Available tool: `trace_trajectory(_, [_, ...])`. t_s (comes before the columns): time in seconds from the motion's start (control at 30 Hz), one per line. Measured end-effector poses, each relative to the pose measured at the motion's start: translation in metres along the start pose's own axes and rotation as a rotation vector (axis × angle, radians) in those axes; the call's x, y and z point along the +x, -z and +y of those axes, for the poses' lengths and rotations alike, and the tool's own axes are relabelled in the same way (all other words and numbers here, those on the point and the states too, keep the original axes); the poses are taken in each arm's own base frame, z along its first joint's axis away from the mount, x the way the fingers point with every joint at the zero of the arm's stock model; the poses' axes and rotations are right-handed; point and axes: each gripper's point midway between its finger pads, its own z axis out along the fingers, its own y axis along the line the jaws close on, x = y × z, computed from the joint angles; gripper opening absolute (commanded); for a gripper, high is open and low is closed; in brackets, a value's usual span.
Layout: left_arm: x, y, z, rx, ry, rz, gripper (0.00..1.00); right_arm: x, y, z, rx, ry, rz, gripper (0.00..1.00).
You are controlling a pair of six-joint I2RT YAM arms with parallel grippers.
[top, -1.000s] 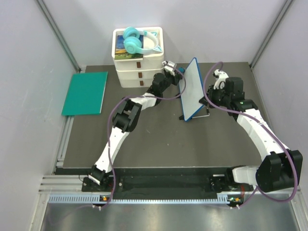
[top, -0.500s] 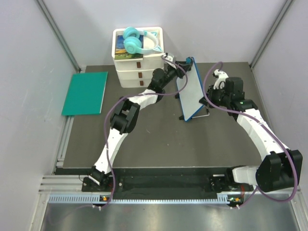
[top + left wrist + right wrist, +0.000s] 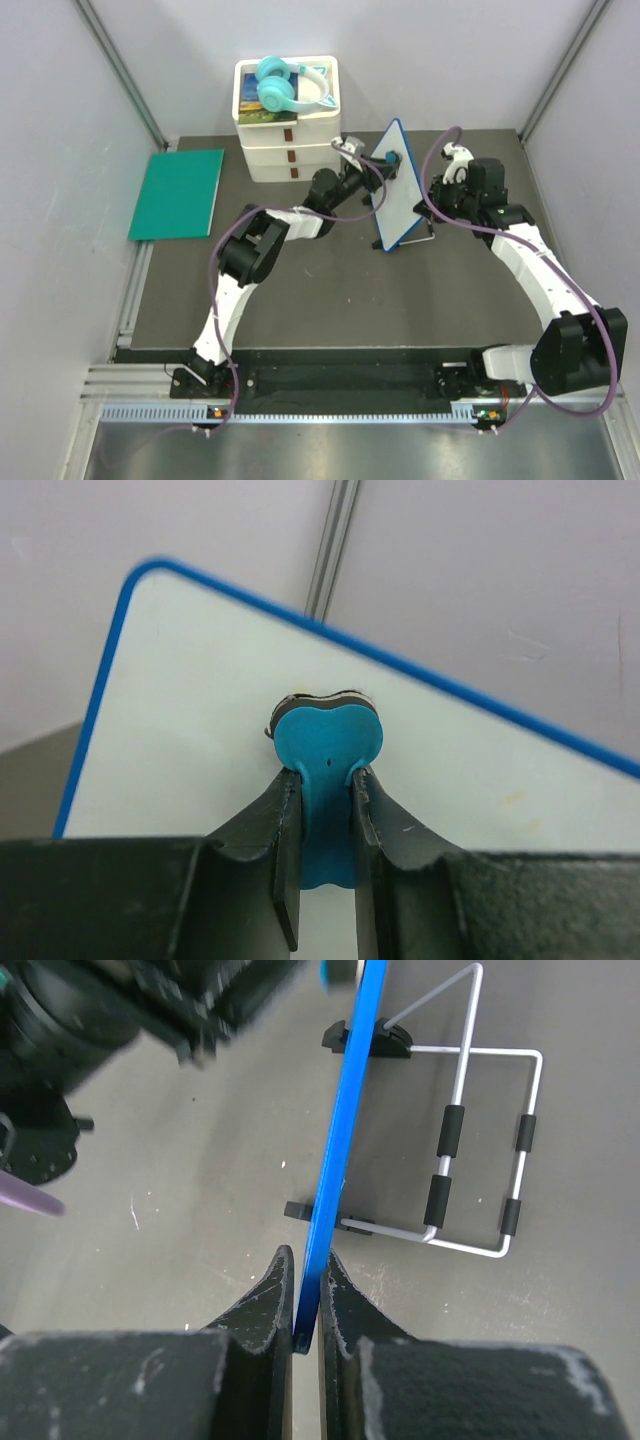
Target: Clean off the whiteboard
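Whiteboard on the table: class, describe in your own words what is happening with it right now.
The right gripper is shut on the whiteboard at its blue edge, steadying it upright on its wire stand. The left gripper holds a small blue eraser against the board's white face. A few faint yellowish marks show on that face, so the erasing looks unfinished.

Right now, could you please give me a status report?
Left gripper: jaws shut on small blue eraser, against white blue-framed whiteboard. Right gripper: jaws clamp its edge. Nothing seen blocking.
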Motion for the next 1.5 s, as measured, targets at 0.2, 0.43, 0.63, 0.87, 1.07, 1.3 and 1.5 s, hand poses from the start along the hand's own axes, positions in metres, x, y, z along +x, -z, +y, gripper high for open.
trace_trajectory(0.2, [0.035, 0.029, -0.001, -0.040, 0.065, 0.098, 0.00, 0.000, -0.001, 0.000, 0.000, -0.001, 0.000, 0.00])
trace_trajectory(0.43, [0.060, 0.075, -0.029, -0.100, 0.114, 0.219, 0.00, -0.005, -0.005, 0.002, -0.021, 0.027, 0.007, 0.00])
trace_trajectory(0.63, [0.060, 0.118, -0.059, -0.147, 0.105, 0.358, 0.00, -0.007, -0.003, 0.015, -0.068, 0.117, 0.019, 0.00])
trace_trajectory(0.87, [0.002, 0.169, -0.069, -0.262, 0.027, 0.341, 0.00, 0.000, 0.006, 0.020, -0.074, 0.148, 0.047, 0.00])
trace_trajectory(1.07, [0.007, 0.214, -0.060, -0.381, -0.010, 0.425, 0.00, 0.006, 0.012, 0.020, -0.067, 0.140, 0.067, 0.00])
trace_trajectory(1.3, [0.025, 0.264, -0.047, -0.518, -0.033, 0.562, 0.00, 0.003, 0.010, 0.017, -0.068, 0.123, 0.086, 0.00])
trace_trajectory(1.5, [0.030, 0.280, -0.039, -0.589, -0.048, 0.614, 0.00, 0.002, 0.009, 0.013, -0.054, 0.099, 0.104, 0.00])
